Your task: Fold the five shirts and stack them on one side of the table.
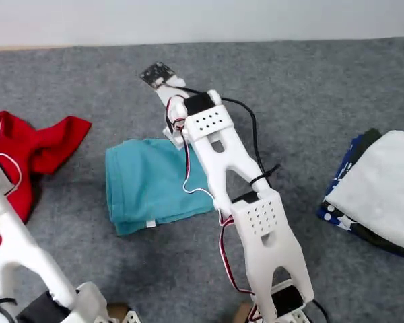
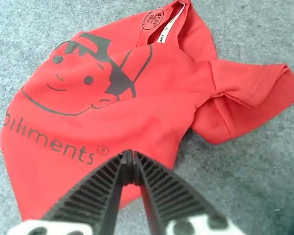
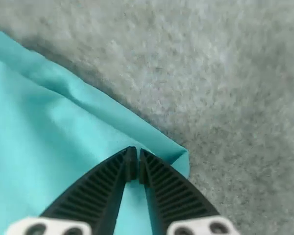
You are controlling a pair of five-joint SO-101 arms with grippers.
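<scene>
Cloth is the whole matter here: light, limp and quick to slide on itself, so I judge each shirt needs a pinch at a hem, shoulder or corner, not a grab in the middle.

At the left edge of the grey table [image 1: 323, 94] lies the red shirt [image 1: 50, 145], unfolded and rumpled, with one sleeve thrown out toward the centre. The left gripper [image 2: 131, 167] hangs over its lower front with the jaws closed tip to tip; I cannot tell whether any fabric is caught between them. The sleeve seam or the collar looks like the firmest hold, since doubled cloth is less likely to slip out.

In the middle sits the teal shirt [image 1: 145, 182], already folded into a rough rectangle with its layers showing along the near edge. The right gripper [image 3: 135, 163] is at its far right corner, jaws closed together just inside the folded edge, and again a pinch cannot be confirmed. Lifting from a single corner would likely let the fold fall open; I would take all the layers at once.

Well apart at the right edge is the stack of folded shirts [image 1: 384, 185], a white one on top and darker ones beneath.

As for markings, the red shirt carries a dark cartoon face [image 2: 88, 78] with a line of lettering [image 2: 54, 142] under it, a round stamp inside the collar and a white neck label [image 2: 169, 30]. A small white tag [image 1: 149, 224] pokes from the teal shirt's near edge.
</scene>
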